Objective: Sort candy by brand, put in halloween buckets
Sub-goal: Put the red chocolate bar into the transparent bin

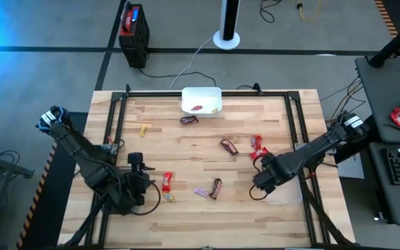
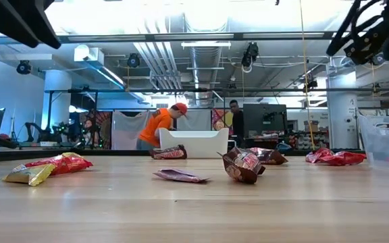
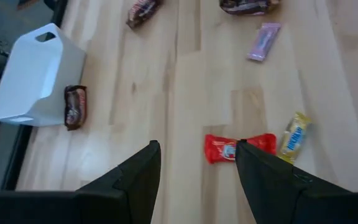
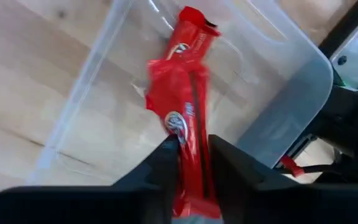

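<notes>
Holding a red candy (image 4: 188, 134) clamped between the fingers of the right end effector (image 4: 190, 163), wrapper sticking out lengthwise past the tips. Hanging directly over the clear plastic bin (image 4: 291, 93), which is sitting at the right edge of the desk (image 1: 207, 215) close to that arm. Pointing the candy's long axis roughly along the bin's length, free end well inside the walls, so a simple release looks likely to land it inside; the near wall is the thing to watch if the wrapper swings.

Waiting with the left end effector (image 3: 197, 165) partly open and empty, hovering over the left part of the desk. Facing another red candy (image 3: 238, 148) lying crosswise just ahead of the tips, a yellow candy (image 3: 294, 135) touching or nearly touching its end. Sitting farther off: a brown candy (image 3: 75, 106) against the white bin (image 3: 27, 81), a purple candy (image 3: 263, 42) beyond.

Leaving the left arm clearly nearer that red-and-yellow pair, the right arm nearer the clear bin.
</notes>
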Available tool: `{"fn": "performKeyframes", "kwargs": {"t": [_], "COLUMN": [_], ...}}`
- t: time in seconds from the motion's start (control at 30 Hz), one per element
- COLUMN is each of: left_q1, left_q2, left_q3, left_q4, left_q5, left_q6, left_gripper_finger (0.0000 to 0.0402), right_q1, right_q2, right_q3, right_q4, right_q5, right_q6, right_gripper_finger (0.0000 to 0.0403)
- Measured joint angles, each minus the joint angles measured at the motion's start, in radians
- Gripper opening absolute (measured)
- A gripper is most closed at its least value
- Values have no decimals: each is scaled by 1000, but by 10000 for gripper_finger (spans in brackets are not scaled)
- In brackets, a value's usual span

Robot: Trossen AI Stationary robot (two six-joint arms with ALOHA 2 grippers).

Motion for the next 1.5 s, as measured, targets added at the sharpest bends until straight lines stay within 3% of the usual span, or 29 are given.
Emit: {"fn": "performKeyframes", "kwargs": {"t": [0.3, 0.5, 0.67, 0.8, 1.1, 1.5], "left_q1": [30, 30, 29, 29, 48, 171], "left_q2": [-35, -66, -86, -90, -92, -113], "left_q3": [0, 1, 1, 1, 0, -55], "left_q4": [30, 123, 219, 296, 418, 419], "left_q5": [-7, 86, 172, 184, 180, 177], "left_q6": [3, 49, 125, 194, 377, 454], "left_gripper_finger": [190, 190, 190, 190, 190, 190], "right_q1": [0, 0, -6, -32, -189, -595], "right_q2": [-89, -99, -100, -100, -67, -36], "right_q3": [3, 97, 171, 199, 217, 190], "right_q4": [-6, 15, 101, 188, 252, 145], "right_q5": [45, 203, 369, 436, 384, 257], "right_q6": [38, 5, -119, -224, -353, -535], "right_gripper_finger": [165, 183, 185, 185, 189, 189]}}
